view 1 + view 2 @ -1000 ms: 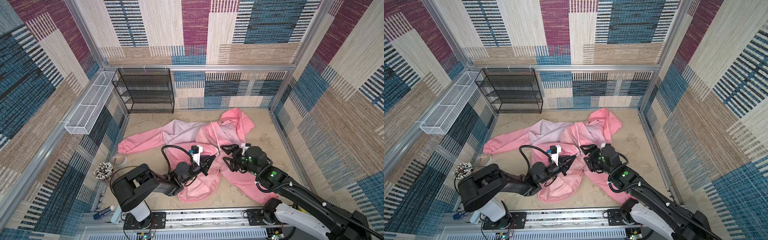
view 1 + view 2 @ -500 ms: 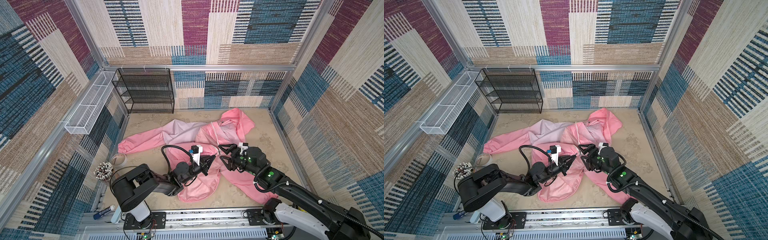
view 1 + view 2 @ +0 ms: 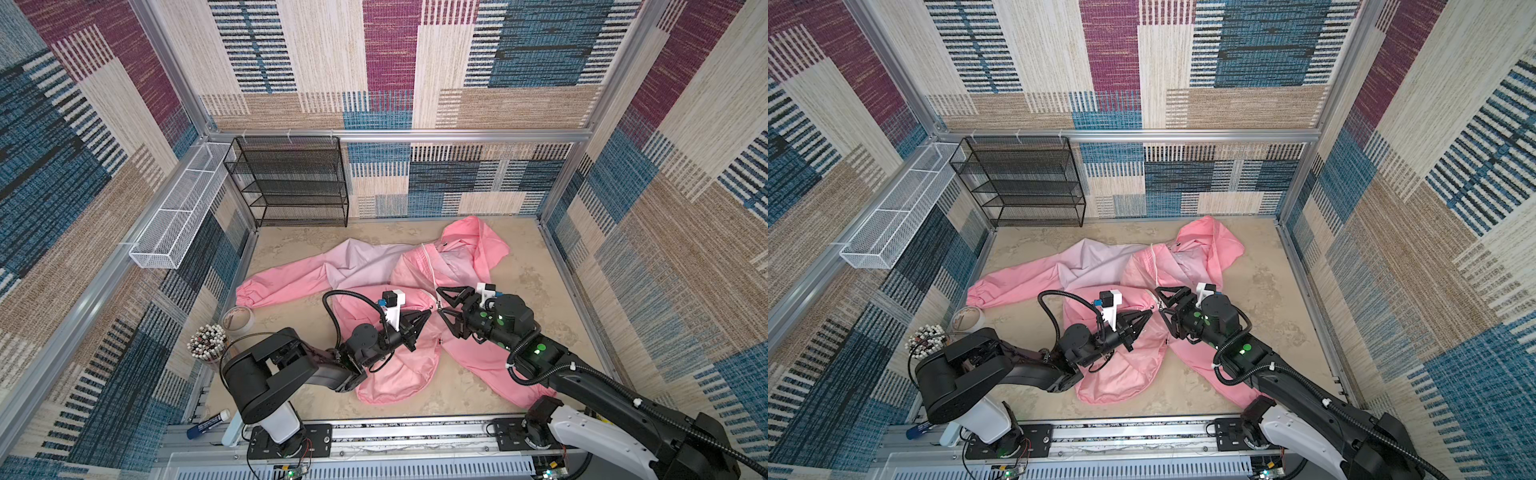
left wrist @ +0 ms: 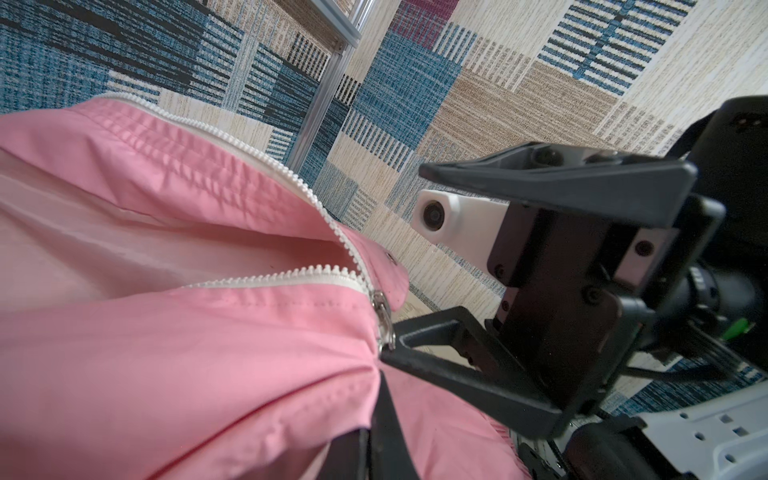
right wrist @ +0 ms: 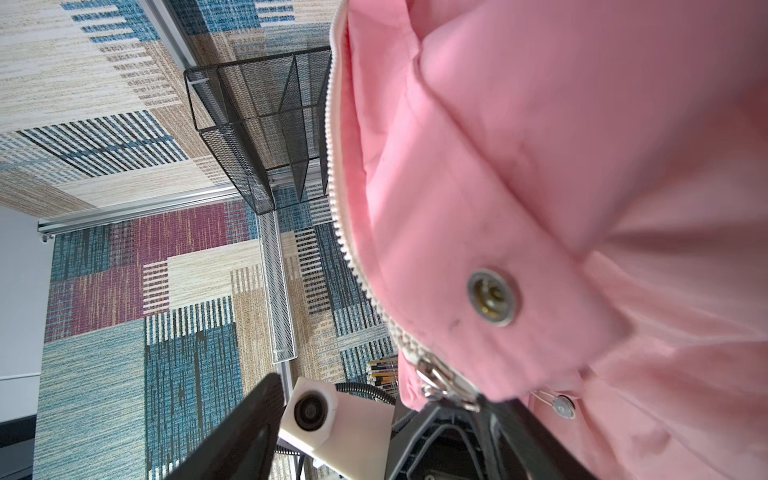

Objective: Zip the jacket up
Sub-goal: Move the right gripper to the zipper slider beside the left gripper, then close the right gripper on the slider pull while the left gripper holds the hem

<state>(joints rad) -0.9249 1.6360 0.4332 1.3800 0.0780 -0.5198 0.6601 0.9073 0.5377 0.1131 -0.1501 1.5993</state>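
We see the jacket (image 3: 415, 266) spread across the middle of the worktop (image 3: 523, 266) in both top views, its hood lying right of centre. Our left end effector (image 3: 426, 315) is clamped tight on pink fabric just beside the zipper slider (image 4: 384, 324). Our right end effector (image 3: 439, 300) gapes wide and holds nothing, with one fingertip right by that slider.

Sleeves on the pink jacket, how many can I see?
2. One sleeve stretches out left toward the tape roll; the other sleeve lies under the right arm, partly hidden.
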